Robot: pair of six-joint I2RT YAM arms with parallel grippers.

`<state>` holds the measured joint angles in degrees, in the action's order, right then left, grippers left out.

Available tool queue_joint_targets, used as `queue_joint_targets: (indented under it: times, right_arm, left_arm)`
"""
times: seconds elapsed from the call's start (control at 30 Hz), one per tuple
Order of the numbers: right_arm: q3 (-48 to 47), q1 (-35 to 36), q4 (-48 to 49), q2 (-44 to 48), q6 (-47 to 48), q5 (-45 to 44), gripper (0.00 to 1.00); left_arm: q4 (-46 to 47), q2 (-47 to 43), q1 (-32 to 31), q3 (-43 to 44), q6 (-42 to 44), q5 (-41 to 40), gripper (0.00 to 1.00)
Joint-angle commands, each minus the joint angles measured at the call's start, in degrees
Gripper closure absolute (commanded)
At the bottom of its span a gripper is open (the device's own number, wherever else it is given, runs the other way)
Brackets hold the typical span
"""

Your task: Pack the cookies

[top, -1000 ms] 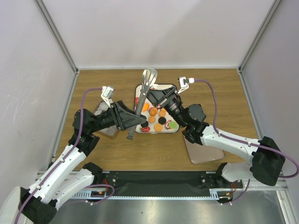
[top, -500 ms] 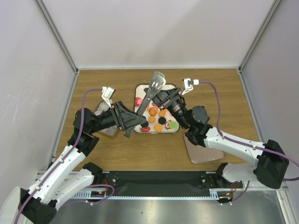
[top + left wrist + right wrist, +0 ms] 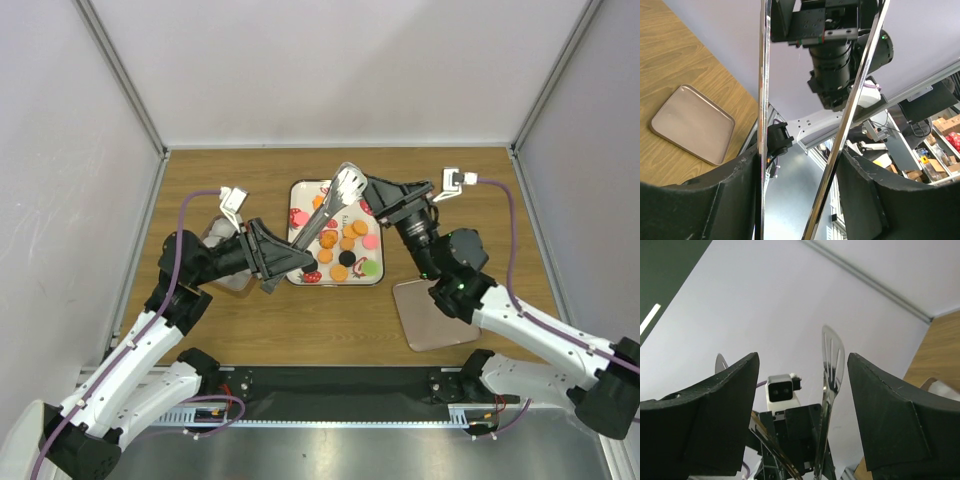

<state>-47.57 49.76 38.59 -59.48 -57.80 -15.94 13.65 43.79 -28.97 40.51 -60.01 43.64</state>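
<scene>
The cookies [image 3: 345, 243] are small orange, pink, green and black discs lying on a white tray [image 3: 296, 190] at the table's centre. My left gripper [image 3: 295, 262] [image 3: 800, 200] is part open around a pair of metal tongs [image 3: 325, 212] [image 3: 762, 100]. Both tong arms run between its fingers [image 3: 690, 200], and the tongs slant up and to the right over the tray. My right gripper [image 3: 378, 190] [image 3: 802, 415] stands open just right of the tongs' head [image 3: 832, 355], with nothing between its fingers [image 3: 705, 420].
A brown flat tray [image 3: 435, 315] [image 3: 692, 124] lies at the front right, near the right arm. A clear container [image 3: 222, 268] sits at the left, mostly hidden under my left arm. Grey walls close in the table on three sides.
My right gripper opened, let go of the tongs and drew back to the right. The tongs, still in my left gripper, swung their head to the right over the tray.
</scene>
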Motion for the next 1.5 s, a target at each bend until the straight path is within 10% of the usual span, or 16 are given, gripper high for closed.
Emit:
queue_joint_targets:
  times: [0.0,0.5,1.47]
  right_arm:
    - [0.6,-1.7,-7.4,3.7,1.2,-5.0,0.23]
    - [-9.9,-12.1,-63.1,12.6,20.0,-7.0,0.26]
    - [-3.9,-18.1,-65.2,2.8,34.9,12.7,0.26]
  left_arm:
    - [0.2,-1.1,-0.2,2.8,2.3,-0.7,0.39]
    - [-21.6,2.5,-0.3,7.9,18.7,-19.2,0.42]
    - [-51.8,40.1,-6.0,33.7,37.7,-56.4,0.49]
